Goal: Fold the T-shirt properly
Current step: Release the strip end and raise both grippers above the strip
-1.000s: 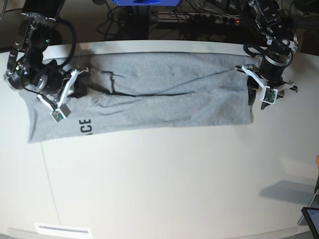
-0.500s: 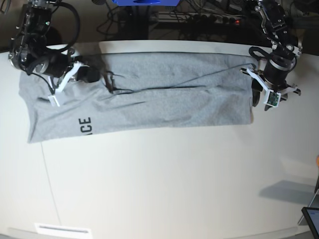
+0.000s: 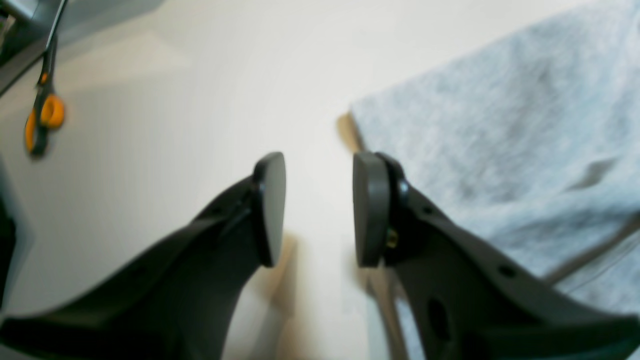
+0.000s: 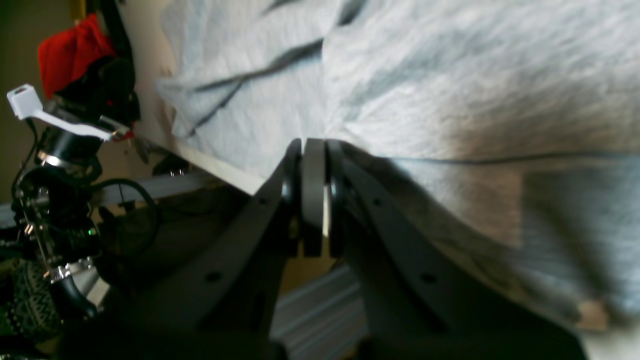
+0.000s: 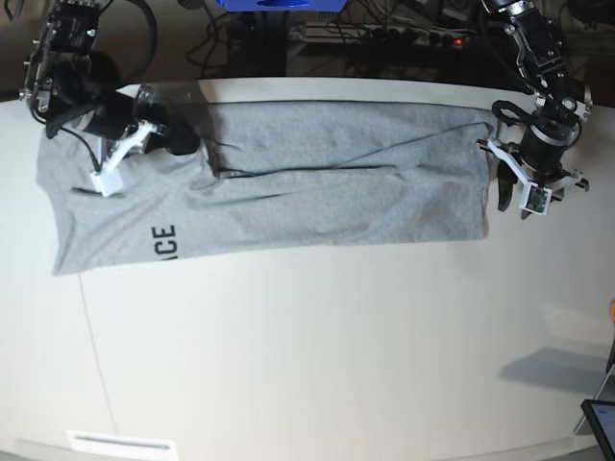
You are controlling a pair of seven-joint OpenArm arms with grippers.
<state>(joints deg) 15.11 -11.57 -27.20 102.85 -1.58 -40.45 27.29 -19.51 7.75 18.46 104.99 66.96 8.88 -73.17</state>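
The heather-grey T-shirt (image 5: 317, 182) lies in a long band across the far part of the white table (image 5: 317, 346), with black letters "ACE" near its left end. My right gripper (image 5: 181, 144) hovers over the shirt's upper left part beside a dark crease. In the right wrist view it (image 4: 314, 200) is shut, pads pressed together above the grey cloth (image 4: 450, 75); whether any cloth is pinched I cannot tell. My left gripper (image 5: 514, 197) stands just off the shirt's right edge. Seen from the left wrist, it (image 3: 317, 210) is open over bare table, the shirt's edge (image 3: 500, 125) beside its right finger.
Orange-handled scissors (image 3: 42, 112) lie on the table past the shirt's right end. Cables and a power strip (image 5: 384, 38) run behind the far edge. A tablet corner (image 5: 601, 423) pokes in at the front right. A red object (image 4: 65, 45) sits beyond the table.
My right gripper has moved up and back toward the table's far edge, over the shirt's upper left. The left gripper has shifted slightly right, off the shirt's end.
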